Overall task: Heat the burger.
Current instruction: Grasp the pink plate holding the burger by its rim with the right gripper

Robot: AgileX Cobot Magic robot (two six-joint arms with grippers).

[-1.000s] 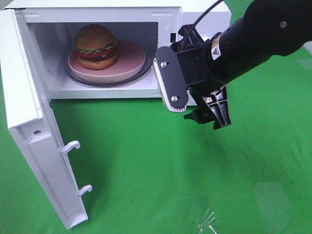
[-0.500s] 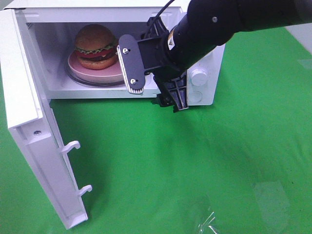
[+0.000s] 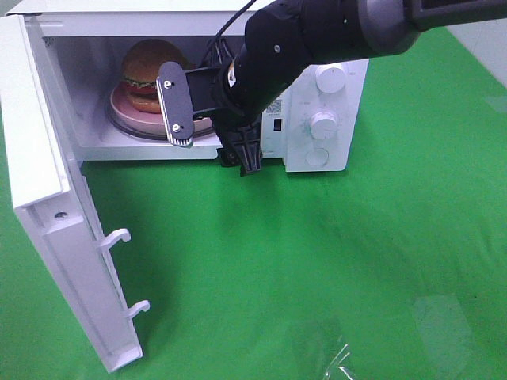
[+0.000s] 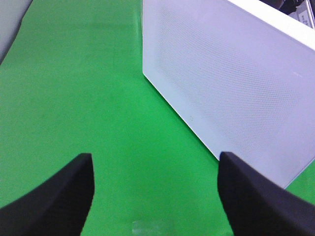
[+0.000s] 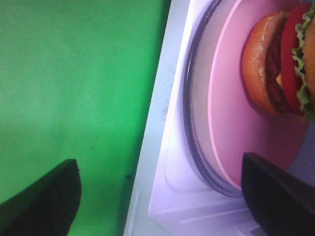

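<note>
Burger [image 3: 150, 71] sits on the pink plate [image 3: 127, 111], which rests on the glass turntable [image 3: 119, 129] inside the white microwave [image 3: 317, 150]. In the high view that's roughly 10 o'clock from scene centre. Bun is upright, with lettuce, tomato and patty layers visible in the right wrist view [image 5: 283, 69].

Microwave door [image 3: 47, 206] is swung wide open, hinged on the left side of the cavity, latch hooks [image 3: 117, 236] facing out over the green cloth [image 3: 317, 277].

Right gripper [image 3: 207, 131] reaches across to the cavity mouth, just in front of the plate edge at about 4 o'clock from the burger. Jaws spread wide, nothing between them; one fingertip [image 5: 42, 201] is over the cloth, the other [image 5: 280, 196] over the plate rim. Not touching burger or plate as far as can be seen.

Left gripper [image 4: 155, 196] not visible in the high view. Its wrist camera shows jaws apart, empty, hanging over green cloth, with the outer face of the door [image 4: 231, 83] at about 1 o'clock from it.

Control knobs [image 3: 323, 123] on the microwave's right panel are unobstructed.
</note>
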